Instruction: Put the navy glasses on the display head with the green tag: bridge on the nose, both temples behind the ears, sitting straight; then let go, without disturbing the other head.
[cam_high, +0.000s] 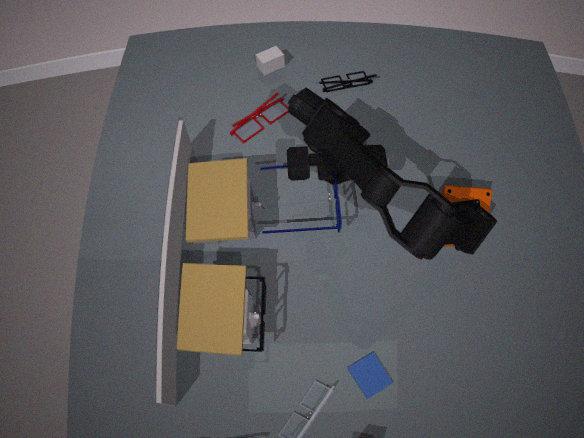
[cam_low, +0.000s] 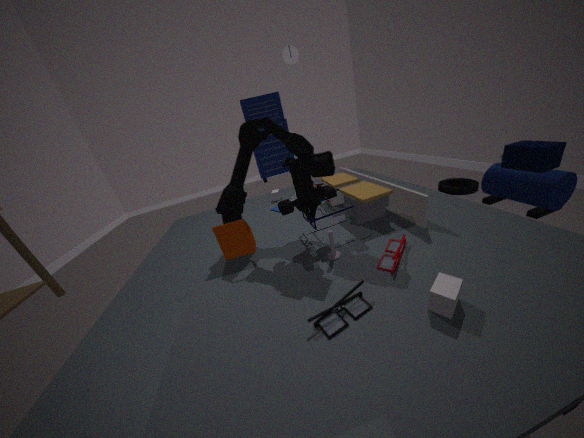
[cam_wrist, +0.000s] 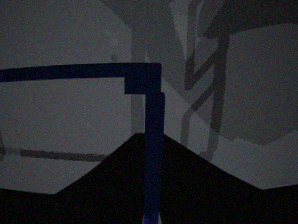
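The navy glasses hang above the table, temples open toward the green-tag head. My gripper is shut on one end of their front frame; the arm hides the fingertips in the top view. The head with the tan top wears no glasses; a faint green spot shows on it. Its nose points to the glasses. The temple tips stand just in front of its face, one toward each side. The other head wears black glasses.
A wall panel stands behind both heads. Red glasses, folded black glasses and a white block lie to one side. Grey glasses and a blue square lie beyond the other head.
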